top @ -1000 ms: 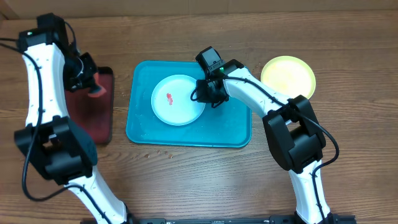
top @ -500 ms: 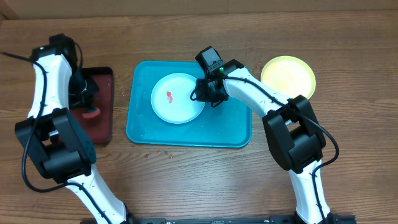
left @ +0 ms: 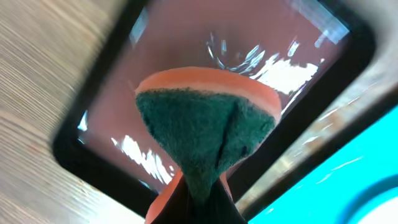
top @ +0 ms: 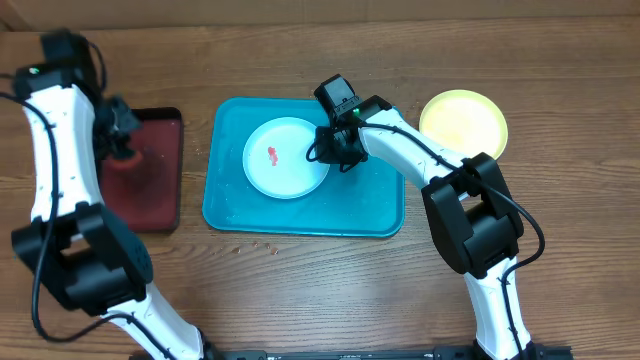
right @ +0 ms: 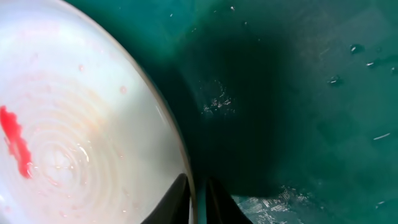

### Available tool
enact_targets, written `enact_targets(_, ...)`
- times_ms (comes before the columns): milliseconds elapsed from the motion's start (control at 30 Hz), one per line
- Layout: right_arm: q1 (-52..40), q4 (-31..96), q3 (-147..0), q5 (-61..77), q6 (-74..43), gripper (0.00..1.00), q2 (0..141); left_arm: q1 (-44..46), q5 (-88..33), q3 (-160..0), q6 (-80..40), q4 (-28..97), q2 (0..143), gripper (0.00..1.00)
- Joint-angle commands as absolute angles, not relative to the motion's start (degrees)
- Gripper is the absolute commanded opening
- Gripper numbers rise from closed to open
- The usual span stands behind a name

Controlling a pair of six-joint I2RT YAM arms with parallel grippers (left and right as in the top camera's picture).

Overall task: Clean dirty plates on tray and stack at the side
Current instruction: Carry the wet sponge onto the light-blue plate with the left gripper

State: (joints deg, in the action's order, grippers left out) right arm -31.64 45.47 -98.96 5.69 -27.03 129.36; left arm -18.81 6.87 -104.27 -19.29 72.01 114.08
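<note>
The white plate (top: 286, 159) sits flat in the turquoise tray (top: 370, 205), a bit toward the tray's left and far side, with 1 red smear (top: 272, 156) left of its centre. The yellow-green plate (top: 463, 124) is off the tray, on the bare wood toward the worktop's far right, and looks clean from above.

The right end effector (top: 332, 158) is down at the white plate's right rim. Its fingers (right: 177, 200) straddle that rim with barely a gap, and I can't tell if they're actually squeezing it. The left end effector (left: 196, 202) is clamped on an orange sponge (left: 205, 130) with a green scouring face, held over the dark red tray (top: 145, 190) near the worktop's left edge.

The worktop (top: 300, 285) is brown wood grain, with the turquoise tray roughly in the middle.

The right wrist view shows droplets (right: 217, 102) on the tray floor plus faint rings and pink specks on the plate, which the overhead doesn't resolve. The left wrist view shows glare on the red tray and its black rim.
</note>
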Motion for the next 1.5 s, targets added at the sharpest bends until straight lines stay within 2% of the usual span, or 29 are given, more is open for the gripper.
enact_targets(0, -31.99, 45.95, -98.30, 4.54, -27.24, 0.12, 128.07, -18.79, 0.64, -103.85, -16.56, 71.72, 114.24, 0.04)
enact_targets(167, -31.99, 46.00, -98.30, 4.56, -27.24, 0.11, 128.07, -18.15, -13.89, -107.37, -10.87, 71.75, 110.67, 0.04)
enact_targets(233, -31.99, 45.95, -98.30, 4.56, -27.24, 0.05, 128.07, -16.82, -17.23, -107.39, -10.46, 71.46, 108.97, 0.04)
enact_targets(667, -31.99, 45.74, -98.30, 5.61, -27.24, 0.04, 128.07, -0.12, -17.34, -101.19, -10.55, 68.71, 111.00, 0.05)
enact_targets(1033, -31.97, 45.69, -98.30, 5.58, -27.24, 0.04, 128.07, 11.88, -14.72, -95.39, -15.05, 59.37, 120.09, 0.04)
enact_targets(1233, -31.97, 45.69, -98.30, 5.56, -27.24, 0.04, 128.07, 15.33, -13.41, -95.39, -16.29, 53.67, 125.32, 0.04)
enact_targets(1467, -31.97, 45.69, -98.30, 5.56, -27.22, 0.04, 128.07, 16.93, 6.66, -95.37, -20.60, 52.66, 127.20, 0.04)
